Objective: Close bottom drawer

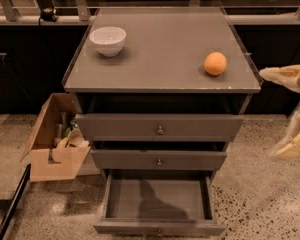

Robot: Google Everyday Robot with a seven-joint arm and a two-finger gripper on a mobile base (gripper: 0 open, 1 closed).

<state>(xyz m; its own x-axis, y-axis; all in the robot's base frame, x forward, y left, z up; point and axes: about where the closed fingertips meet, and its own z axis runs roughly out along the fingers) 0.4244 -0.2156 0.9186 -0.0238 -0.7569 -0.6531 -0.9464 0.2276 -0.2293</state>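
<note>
The bottom drawer (158, 227) is the lowest of three grey-brown drawers and stands pulled out toward me. Its shallow box looks empty, and its small knob shows at the bottom edge of the view. The middle drawer (159, 160) and the top drawer (160, 127) above it are pushed in further. My gripper (291, 110) hangs at the right edge of the view, right of the cabinet and level with the top drawer. Its two cream fingers (285, 75) are spread apart and hold nothing. It is well above and to the right of the bottom drawer.
The cabinet top (160, 54) carries a white bowl (108, 40) at the back left and an orange (215, 63) at the right. An open cardboard box (55, 144) with bottles stands on the speckled floor left of the cabinet. Dark counters run behind.
</note>
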